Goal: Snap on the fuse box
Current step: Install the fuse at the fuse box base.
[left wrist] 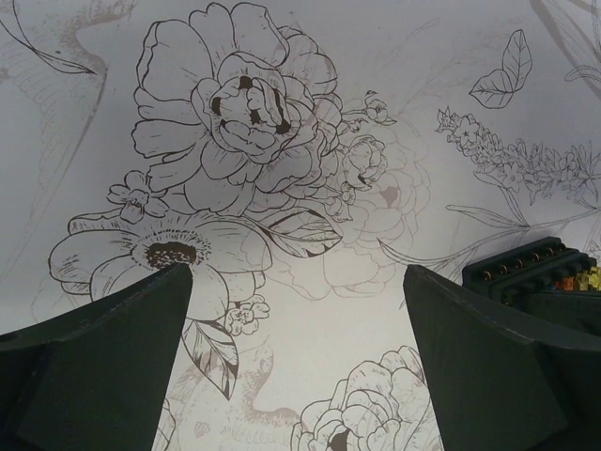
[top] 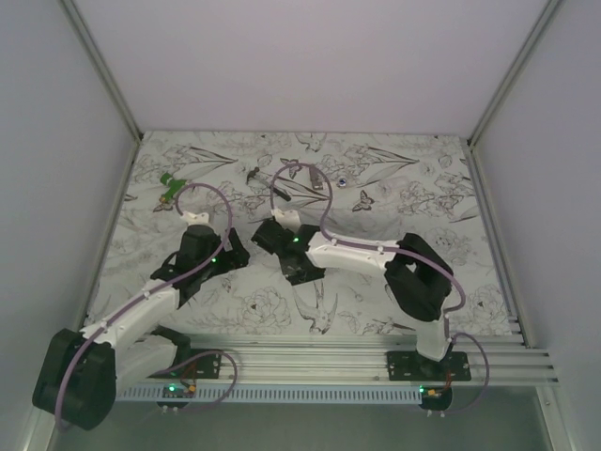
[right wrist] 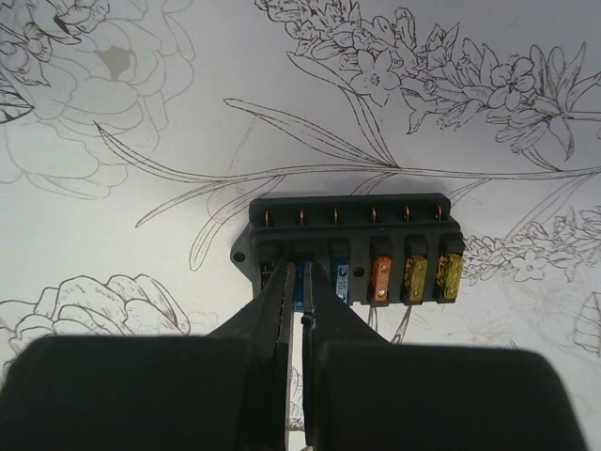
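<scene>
Closure full on right gripper (right wrist: 300, 282): fingers pressed together, tips down on left end of fuse box (right wrist: 352, 235), close beside blue fuse (right wrist: 341, 279); unclear whether anything is pinched between them. Fuse box lying flat on floral table cover (right wrist: 141, 113), fuse row facing up, orange fuse (right wrist: 380, 279) and yellow fuses (right wrist: 427, 277) exposed, no lid seen on it. Left gripper (left wrist: 296, 357) released wide, hovering low over the cover, fuse box just beside one finger. Judged step: pressing down on or steadying the box ahead of the snap. Next move likely to need firm, square downward pressure, with no sliding of the box.
</scene>
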Tool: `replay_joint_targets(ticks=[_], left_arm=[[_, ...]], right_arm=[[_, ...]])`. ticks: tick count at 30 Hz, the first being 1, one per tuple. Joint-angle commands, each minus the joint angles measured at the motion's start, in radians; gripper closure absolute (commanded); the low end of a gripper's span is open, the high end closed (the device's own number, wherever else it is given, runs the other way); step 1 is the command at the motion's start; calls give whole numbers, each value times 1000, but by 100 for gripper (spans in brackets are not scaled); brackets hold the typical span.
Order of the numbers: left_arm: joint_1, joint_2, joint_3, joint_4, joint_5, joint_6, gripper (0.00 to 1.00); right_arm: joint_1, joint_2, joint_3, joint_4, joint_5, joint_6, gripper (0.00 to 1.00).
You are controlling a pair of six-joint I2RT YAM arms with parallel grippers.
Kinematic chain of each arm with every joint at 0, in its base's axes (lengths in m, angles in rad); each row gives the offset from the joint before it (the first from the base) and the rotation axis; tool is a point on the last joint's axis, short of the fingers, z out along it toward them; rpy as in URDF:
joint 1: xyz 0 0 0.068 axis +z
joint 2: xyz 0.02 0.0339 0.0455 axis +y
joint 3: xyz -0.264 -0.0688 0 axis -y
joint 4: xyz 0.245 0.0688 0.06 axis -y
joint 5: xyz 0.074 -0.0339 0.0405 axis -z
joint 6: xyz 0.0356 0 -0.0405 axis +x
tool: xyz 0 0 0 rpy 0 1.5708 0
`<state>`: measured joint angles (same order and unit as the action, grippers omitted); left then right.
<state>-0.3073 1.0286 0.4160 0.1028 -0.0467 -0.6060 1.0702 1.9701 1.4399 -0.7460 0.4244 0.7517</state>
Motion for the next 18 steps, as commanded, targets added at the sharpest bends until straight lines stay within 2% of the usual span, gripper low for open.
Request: replay_joint_targets(ticks=[1, 8, 14, 18], left_arm=[[6, -23, -20, -28, 6, -2, 0], [5, -38, -26, -31, 5, -6, 0], [6, -38, -23, -31, 21, -11, 1], [6, -46, -23, -31, 32, -15, 1]], right_arm=[[-21, 47, -176, 49, -193, 46, 100], [-52, -35, -299, 155, -217, 29, 100], [-57, -103, -334, 204, -193, -15, 100], [-56, -154, -336, 244, -174, -42, 94]])
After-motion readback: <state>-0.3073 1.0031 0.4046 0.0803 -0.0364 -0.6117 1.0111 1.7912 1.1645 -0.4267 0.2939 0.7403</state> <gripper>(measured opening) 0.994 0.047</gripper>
